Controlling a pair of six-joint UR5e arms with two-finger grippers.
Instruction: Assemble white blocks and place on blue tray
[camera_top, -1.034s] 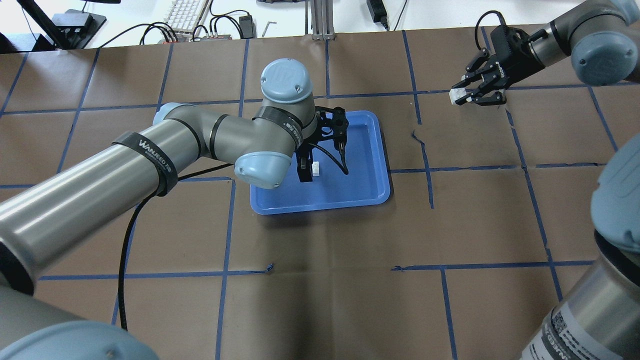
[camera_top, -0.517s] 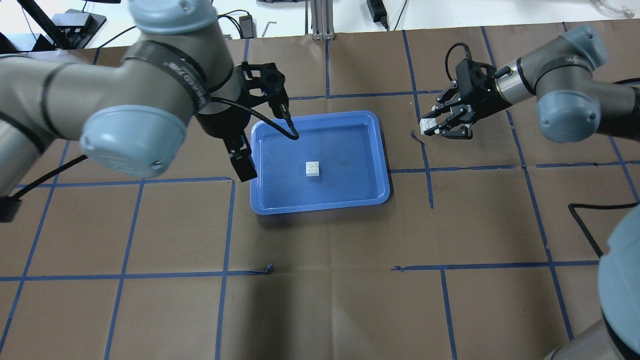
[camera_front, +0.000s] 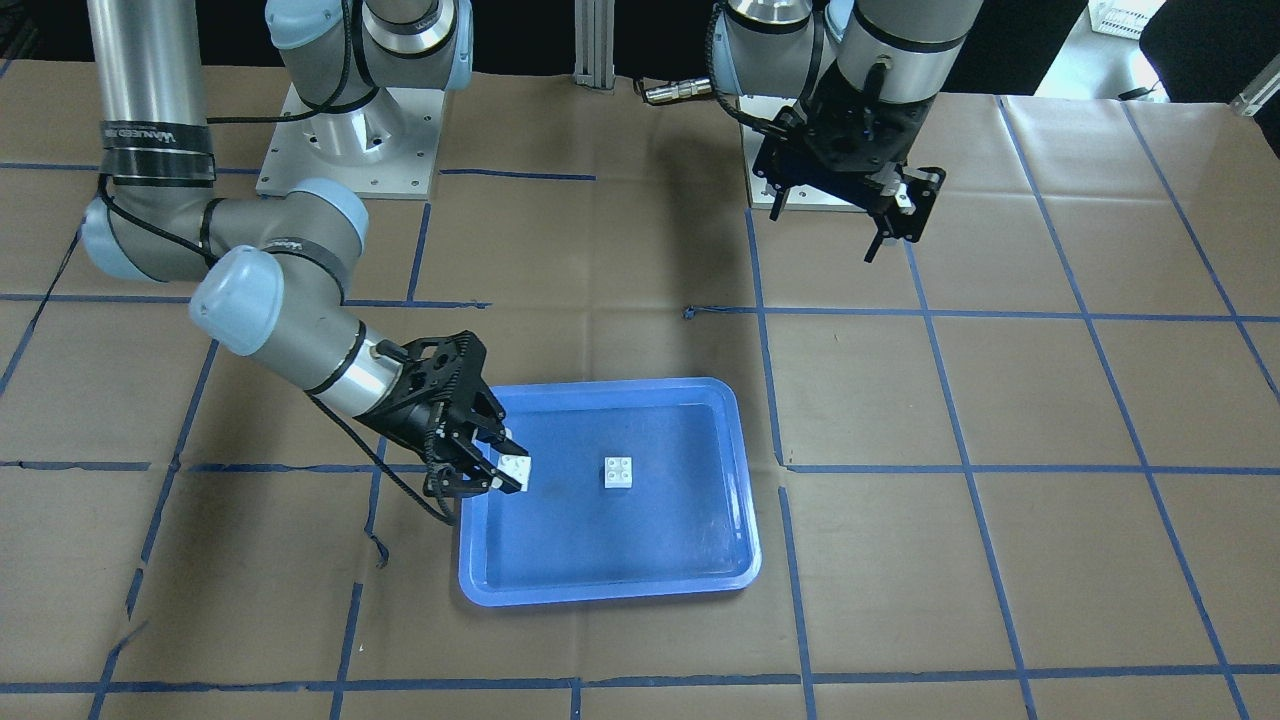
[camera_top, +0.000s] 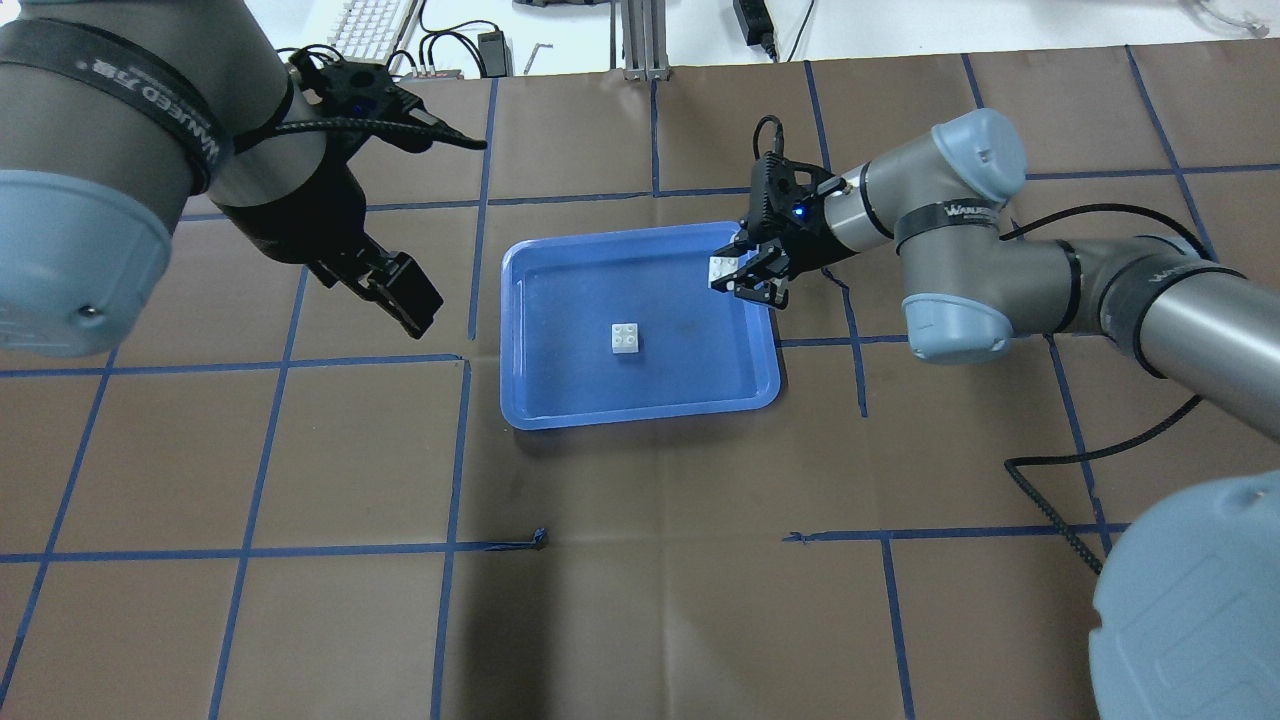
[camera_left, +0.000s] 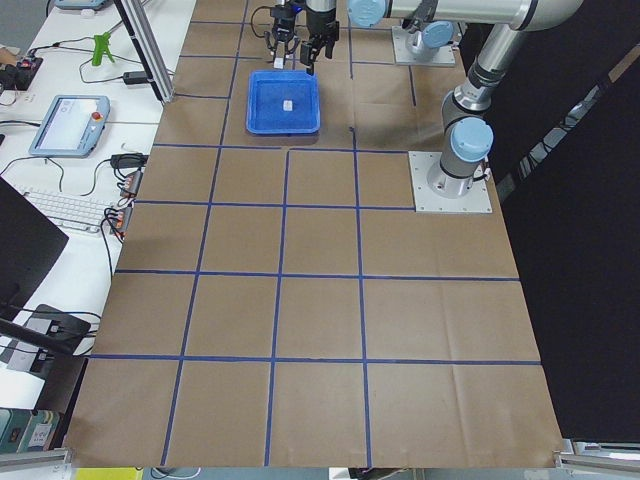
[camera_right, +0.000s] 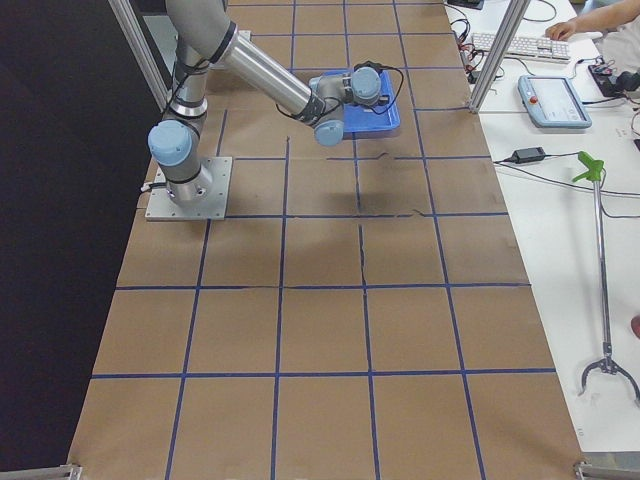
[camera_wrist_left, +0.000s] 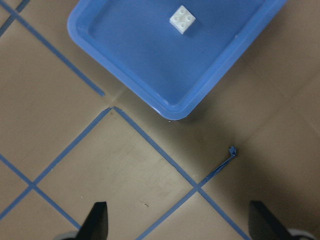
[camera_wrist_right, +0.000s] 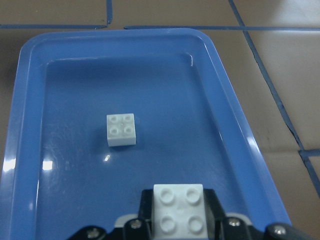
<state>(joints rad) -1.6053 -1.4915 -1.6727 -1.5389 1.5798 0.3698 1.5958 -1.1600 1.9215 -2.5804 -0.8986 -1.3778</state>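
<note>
The blue tray (camera_top: 640, 415) lies mid-table, also in the front view (camera_front: 600, 592) and both wrist views (camera_wrist_left: 125, 82) (camera_wrist_right: 235, 115). One white block (camera_top: 627, 339) sits studs-up on the tray floor, alone (camera_front: 618, 472) (camera_wrist_left: 182, 19) (camera_wrist_right: 121, 129). My right gripper (camera_top: 735, 275) is shut on the second white block (camera_top: 720, 270), held studs-up just above the tray's right rim (camera_front: 517, 467) (camera_wrist_right: 178, 215). My left gripper (camera_top: 405, 300) (camera_front: 895, 235) (camera_wrist_left: 180, 225) is open and empty, raised left of the tray.
The table is brown paper with a blue tape grid. A keyboard (camera_top: 375, 25) and cables lie beyond the far edge. A black cable (camera_top: 1050, 490) hangs in the air from my right arm. A torn tape end (camera_top: 540, 537) sits in front of the tray.
My left gripper let go of the block on the tray and pulled back up and to the left. My right gripper carried its block leftward to the tray's right rim.
</note>
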